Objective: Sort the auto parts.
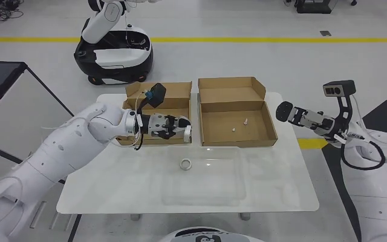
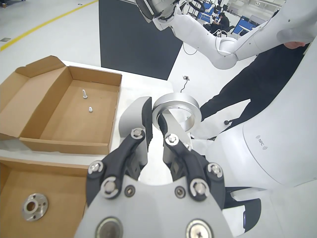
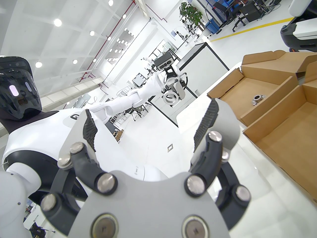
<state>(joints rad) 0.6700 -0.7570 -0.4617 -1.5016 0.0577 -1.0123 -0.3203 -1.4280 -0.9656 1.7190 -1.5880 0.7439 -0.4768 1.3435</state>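
L gripper (image 2: pixel 154 115) gripped metal ring (image 2: pixel 173 99) over left cardboard box (image 1: pixel 172 92); R gripper (image 3: pixel 151 110) jaws wide, far right of box.

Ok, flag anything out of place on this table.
One metal ring lies on the table in front of the two cardboard boxes, inside neither, so it looks unsorted. A second ring is in the left gripper. The bolts and the flange sit in their boxes; nothing looks spilled or damaged.

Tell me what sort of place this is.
Probably a robotics lab or factory test hall: a yellow lane line on a wide pale floor, another robot parked behind the table, and a high ceiling with rows of lights.
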